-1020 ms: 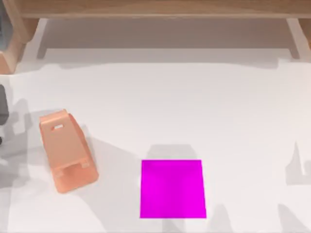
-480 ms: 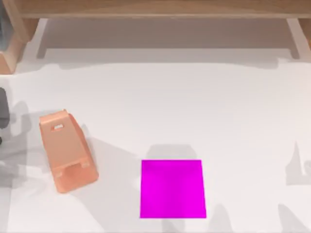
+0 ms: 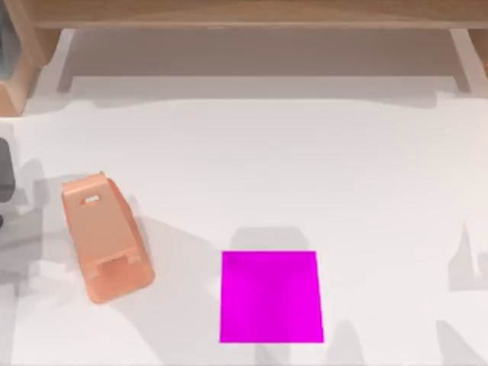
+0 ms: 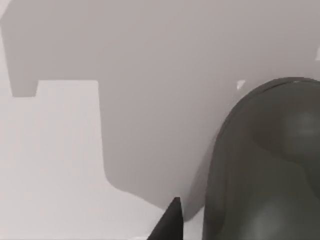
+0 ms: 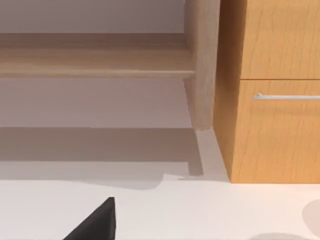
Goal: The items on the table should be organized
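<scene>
From above, the white table (image 3: 305,168) carries a peach stand (image 3: 103,236) and, right of it, a magenta pad (image 3: 271,296); the shelf (image 3: 244,15) stands behind. Left wrist: the mouse (image 4: 265,165) sits close under the camera beside one fingertip, grip state unreadable. It looks light, rigid and slick, best pinched across its flanks. Right wrist: shelf leg (image 5: 202,65), drawer cabinet (image 5: 272,90), open tabletop.

The mouse (image 4: 265,165) is cut off by the left wrist view's edge, one dark fingertip (image 4: 170,222) pokes in beside it, and a dark shape (image 3: 4,171) is clipped at the table's (image 3: 305,175) left edge.
</scene>
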### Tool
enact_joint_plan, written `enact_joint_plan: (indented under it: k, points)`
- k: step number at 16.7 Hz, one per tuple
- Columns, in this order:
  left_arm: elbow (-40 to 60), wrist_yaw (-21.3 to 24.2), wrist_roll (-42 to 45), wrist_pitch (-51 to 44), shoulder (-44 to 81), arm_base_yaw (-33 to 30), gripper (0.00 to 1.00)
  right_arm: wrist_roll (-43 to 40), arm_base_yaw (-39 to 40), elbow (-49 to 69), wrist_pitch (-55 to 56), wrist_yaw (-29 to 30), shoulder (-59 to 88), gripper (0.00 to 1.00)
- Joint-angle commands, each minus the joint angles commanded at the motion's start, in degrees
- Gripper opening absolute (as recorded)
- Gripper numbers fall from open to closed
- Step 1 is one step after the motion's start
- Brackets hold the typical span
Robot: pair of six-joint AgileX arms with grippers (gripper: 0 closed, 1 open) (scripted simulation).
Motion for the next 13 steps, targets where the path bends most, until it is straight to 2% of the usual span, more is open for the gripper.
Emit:
enact_joint_plan:
  k: [2,3,13]
  points:
    - [0.00,0.00,0.00,0.00,0.00,0.00,0.02,0.00,0.00,0.00,0.00,0.00,0.00,1.00]
    - [0.00,0.00,0.00,0.00,0.00,0.00,0.00,0.00,0.00,0.00,0.00,0.00,0.00,1.00]
    - [1.06,0.15,-0.20,-1.71,-1.29,-0.10,0.00,0.00,0.00,0.00,0.00,0.00,0.00,1.00]
